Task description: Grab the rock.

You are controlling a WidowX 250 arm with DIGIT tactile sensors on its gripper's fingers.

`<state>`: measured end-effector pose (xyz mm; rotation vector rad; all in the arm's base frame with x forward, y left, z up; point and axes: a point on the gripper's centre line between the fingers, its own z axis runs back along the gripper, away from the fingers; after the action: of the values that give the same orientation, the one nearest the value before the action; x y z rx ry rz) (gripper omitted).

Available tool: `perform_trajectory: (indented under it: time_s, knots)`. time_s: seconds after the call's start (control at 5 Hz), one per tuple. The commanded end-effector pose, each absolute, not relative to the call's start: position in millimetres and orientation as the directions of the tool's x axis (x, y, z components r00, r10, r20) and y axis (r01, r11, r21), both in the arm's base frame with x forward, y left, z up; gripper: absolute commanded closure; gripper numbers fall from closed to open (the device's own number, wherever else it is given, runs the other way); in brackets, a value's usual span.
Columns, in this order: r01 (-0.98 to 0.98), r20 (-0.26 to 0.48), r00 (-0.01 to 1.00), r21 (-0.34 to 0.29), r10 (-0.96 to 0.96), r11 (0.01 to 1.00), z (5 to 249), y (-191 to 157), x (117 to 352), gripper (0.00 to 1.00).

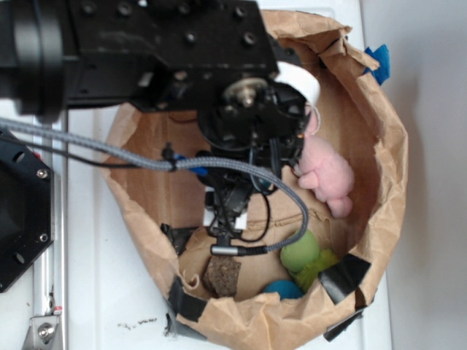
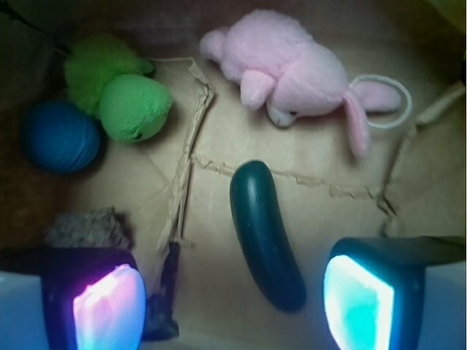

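We are looking down into a brown paper bag full of toys. Our tool is spread wide, with nothing in it. Its two glowing pads sit far apart at the bottom of the wrist view.

The rock is a small, rough, dark lump. It sits just above the pad on the left side of the wrist view, partly hidden behind it. In the outside view the rock lies near the bag's lower edge, close to a strip of black tape.

Here is what could go wrong. The dark green cucumber toy lies right in the gap between our pads, and the rock does not. If we go down and squeeze now, we think we would catch the cucumber instead. The rock is off to one side, so a pad could land on top of it and push it away. The blue ball and the green fuzzy ball are near the rock too, and a bump could roll them. The bag wall is close, and we might snag it.
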<state>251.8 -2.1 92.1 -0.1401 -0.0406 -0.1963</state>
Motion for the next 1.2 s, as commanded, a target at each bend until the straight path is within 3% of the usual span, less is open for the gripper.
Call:
perform_trajectory:
  time_s: [0.0,0.4,1.0]
  knots:
    - [0.333,0.127,0.942,-0.239,-0.310,0.912,84.9,-43.0,259.2,0.00]
    - [0.396,0.145,0.918,-0.306,-0.369,0.866,71.7,-63.0,253.7,0.00]
    - [0.490,0.134,0.870,-0.326,-0.474,0.808,61.4,-85.8,233.3,0.00]
